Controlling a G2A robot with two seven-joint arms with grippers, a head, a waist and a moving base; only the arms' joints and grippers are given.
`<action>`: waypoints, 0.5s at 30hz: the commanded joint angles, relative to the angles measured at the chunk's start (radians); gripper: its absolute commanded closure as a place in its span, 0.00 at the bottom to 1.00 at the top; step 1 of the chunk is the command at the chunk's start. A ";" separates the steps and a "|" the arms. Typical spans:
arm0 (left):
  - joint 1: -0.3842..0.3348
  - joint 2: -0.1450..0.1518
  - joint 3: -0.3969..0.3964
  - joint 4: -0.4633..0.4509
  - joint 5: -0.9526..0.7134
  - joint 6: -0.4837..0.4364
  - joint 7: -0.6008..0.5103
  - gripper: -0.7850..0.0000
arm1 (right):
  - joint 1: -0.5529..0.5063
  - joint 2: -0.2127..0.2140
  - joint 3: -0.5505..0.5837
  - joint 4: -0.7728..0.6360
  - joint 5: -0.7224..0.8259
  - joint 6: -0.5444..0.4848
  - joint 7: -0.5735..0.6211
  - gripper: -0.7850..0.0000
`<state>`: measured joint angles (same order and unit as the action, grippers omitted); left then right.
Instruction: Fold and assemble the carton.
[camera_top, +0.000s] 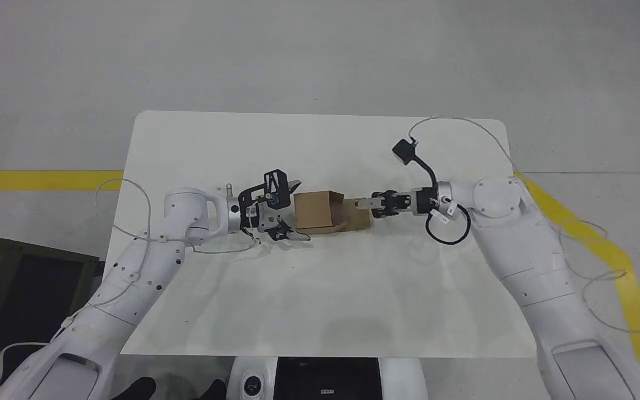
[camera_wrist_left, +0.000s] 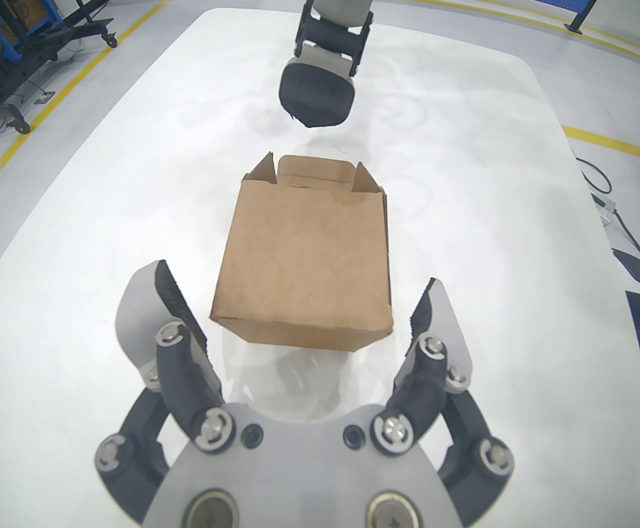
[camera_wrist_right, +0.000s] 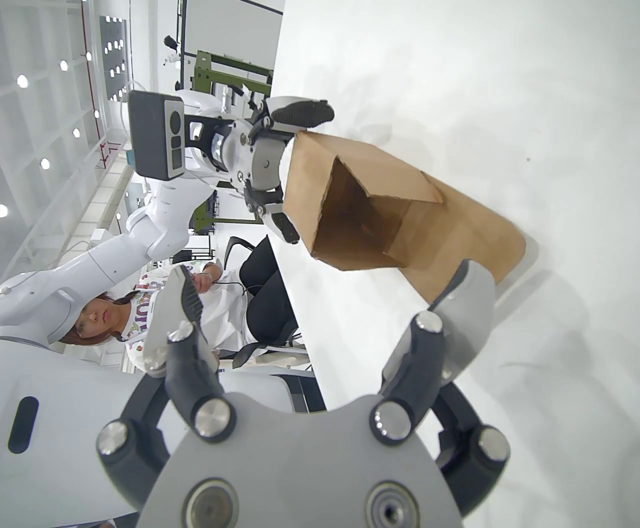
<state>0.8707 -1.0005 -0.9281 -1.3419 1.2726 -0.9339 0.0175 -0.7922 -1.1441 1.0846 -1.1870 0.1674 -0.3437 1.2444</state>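
Though left fingers (camera_wrist_left: 142, 310) flank carton (camera_wrist_left: 305, 260), contact unclear.

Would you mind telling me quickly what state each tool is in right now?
Left tool: open, straddling the carton's closed end, holding nothing.
Right tool: open, at the carton's flap end, holding nothing.

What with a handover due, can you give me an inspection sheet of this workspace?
Surface: white table, faintly smudged.
Job's things: brown carton on its side mid-table, flaps open at one end.
Clutter: nothing seen.
Grippers: left gripper open at the carton's other end; right gripper open at the flap end.
Cables: black cable looping over the table by the right arm.
Surroundings: yellow line on grey floor.
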 joint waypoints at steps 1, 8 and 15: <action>0.000 0.000 0.000 0.000 0.000 0.000 0.000 0.00 | -0.028 0.008 0.016 -0.024 -0.008 0.015 -0.008 1.00; 0.000 0.000 0.000 0.000 0.000 0.000 0.000 0.00 | -0.074 0.020 0.043 -0.064 -0.025 0.037 -0.034 1.00; 0.013 -0.001 -0.004 -0.011 0.002 0.041 -0.005 0.00 | -0.080 0.020 0.042 -0.068 -0.025 0.041 -0.048 1.00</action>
<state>0.8761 -1.0007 -0.9302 -1.3458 1.2732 -0.9228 0.0155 -0.8676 -1.1237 1.1277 -1.2520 0.1428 -0.3059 1.2087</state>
